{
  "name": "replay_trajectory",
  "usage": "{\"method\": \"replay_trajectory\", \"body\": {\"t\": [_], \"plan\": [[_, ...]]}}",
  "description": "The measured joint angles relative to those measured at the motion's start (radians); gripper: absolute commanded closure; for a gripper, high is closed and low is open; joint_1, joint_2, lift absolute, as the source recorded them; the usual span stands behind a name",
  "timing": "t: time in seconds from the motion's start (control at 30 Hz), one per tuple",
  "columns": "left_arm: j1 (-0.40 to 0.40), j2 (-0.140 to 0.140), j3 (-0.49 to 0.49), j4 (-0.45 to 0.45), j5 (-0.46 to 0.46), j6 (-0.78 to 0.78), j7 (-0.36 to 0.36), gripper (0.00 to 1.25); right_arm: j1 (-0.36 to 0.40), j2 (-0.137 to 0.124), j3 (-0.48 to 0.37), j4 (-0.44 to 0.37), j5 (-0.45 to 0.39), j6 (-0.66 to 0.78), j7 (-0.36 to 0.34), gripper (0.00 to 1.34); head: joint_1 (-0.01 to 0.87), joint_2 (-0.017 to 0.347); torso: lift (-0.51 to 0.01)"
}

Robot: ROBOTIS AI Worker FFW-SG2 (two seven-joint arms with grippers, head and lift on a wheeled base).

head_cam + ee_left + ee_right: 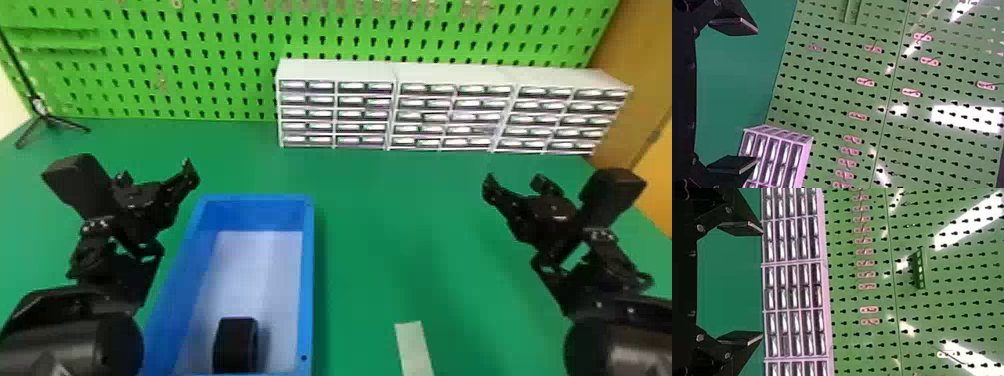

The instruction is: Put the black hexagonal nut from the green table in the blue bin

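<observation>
black arms [107,345] nearest, bottom corners. left end effector [155,172] near blue bin [308,280], right end effector [515,181] over green counter [380,225], both spread wide, empty. black nut [235,345] inside bin, near end. pale strip [414,347] on counter.

We can make out no readable text, label, brand, number or sign in any of the three views — none on the drawers [362,115], the pegboard [207,55], the bin [308,280] or the pale strip [414,350].
</observation>
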Motion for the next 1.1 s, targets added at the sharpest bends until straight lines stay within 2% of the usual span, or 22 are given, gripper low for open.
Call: {"method": "replay_trajectory", "body": {"t": [0.3, 0.6, 0.87, 1.1], "plan": [[-0.013, 0.000, 0.004, 0.000, -0.010, 0.000, 0.000, 0.13, -0.033, -0.025, 0.025, 0.007, -0.015, 0.008, -0.001, 0.35, 0.692, 0.008, -0.097], [0.004, -0.007, 0.005, 0.000, -0.008, 0.000, 0.000, 0.13, -0.043, -0.023, 0.043, 0.014, -0.021, 0.031, -0.001, 0.35, 0.692, 0.008, -0.097], [-0.011, -0.006, 0.000, 0.000, -0.012, 0.000, 0.000, 0.13, -0.049, -0.013, 0.042, 0.014, -0.020, 0.050, 0.000, 0.35, 0.692, 0.008, -0.097], [0.001, -0.006, -0.003, 0.000, -0.017, 0.000, 0.000, 0.13, -0.037, -0.025, 0.050, 0.013, -0.036, 0.057, 0.000, 0.35, 0.692, 0.008, -0.097]]}}
